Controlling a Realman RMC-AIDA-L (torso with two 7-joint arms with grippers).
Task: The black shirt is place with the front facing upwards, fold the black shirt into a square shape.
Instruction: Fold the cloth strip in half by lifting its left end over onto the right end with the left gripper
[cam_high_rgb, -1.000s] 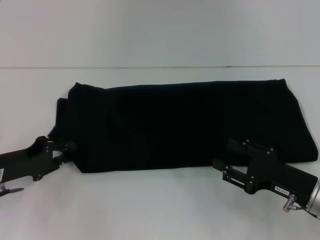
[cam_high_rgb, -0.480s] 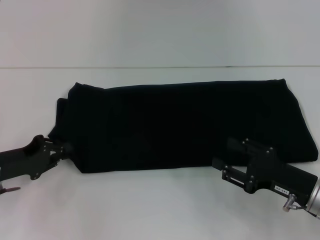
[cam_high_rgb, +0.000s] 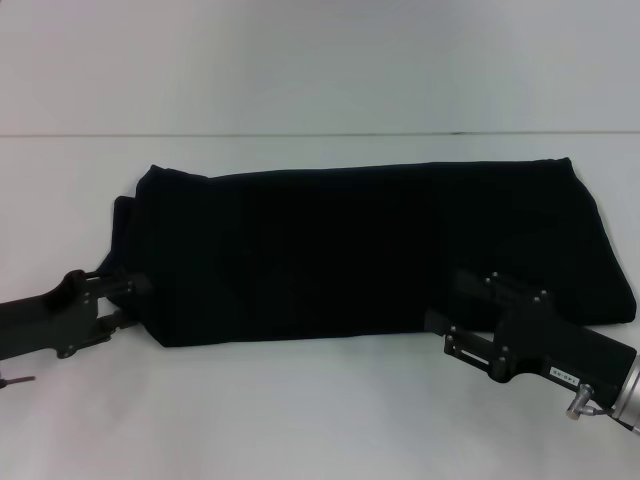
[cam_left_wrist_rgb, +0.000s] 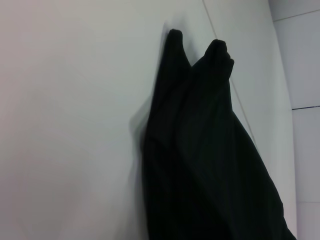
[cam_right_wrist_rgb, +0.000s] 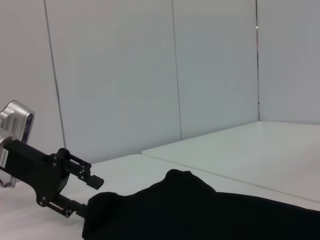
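Black shirt (cam_high_rgb: 370, 250) folded into a long band on white table (cam_high_rgb: 300, 420).
Left gripper (cam_high_rgb: 130, 300) spread at its left end; right gripper (cam_high_rgb: 450, 310) at near edge, grasp unclear.

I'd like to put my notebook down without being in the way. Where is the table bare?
Bare table lies along the near edge between the left gripper and right gripper, and in the strip behind the black shirt. It is crowded at the shirt's near corners, where both grippers sit.

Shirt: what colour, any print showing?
Plain black shirt, no print visible; head view shows it best.
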